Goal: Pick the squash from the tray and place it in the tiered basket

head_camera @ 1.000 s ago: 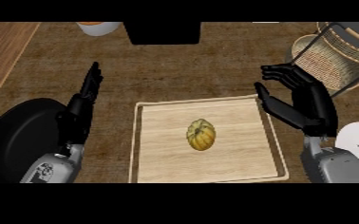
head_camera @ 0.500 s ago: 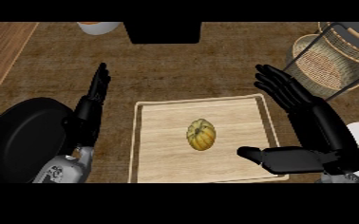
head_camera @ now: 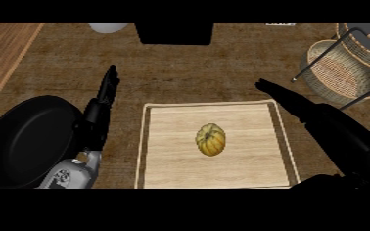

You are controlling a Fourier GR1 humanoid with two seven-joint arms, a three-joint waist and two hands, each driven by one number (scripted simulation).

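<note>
- While the squash [head_camera: 210,139] lies untouched near the middle of the tray [head_camera: 166,127], my right hand [head_camera: 321,122] hangs at the tray's right edge, fingers straight and apart from the squash, holding nothing.
- Palm faces the squash, I judge so it can close in from the right side; grasp not yet begun.
- Left hand [head_camera: 98,115] stands edge-on just left of the tray, fingers straight and up, holding nothing, resting.
- Basket [head_camera: 334,71] sits at the far right of the counter, well apart from the squash, on my right hand's side; that fits using the right hand for the carry.
- Pan [head_camera: 33,144] lies at the left, beside my left forearm, out of the path to the basket.
- Dark box [head_camera: 174,32] and pale round thing [head_camera: 108,27] at the far edge; cannot tell what they are.
- Writing: a small pale mark at the far right edge, too small to read; no brands or labels seen on the squash, tray or basket.
</note>
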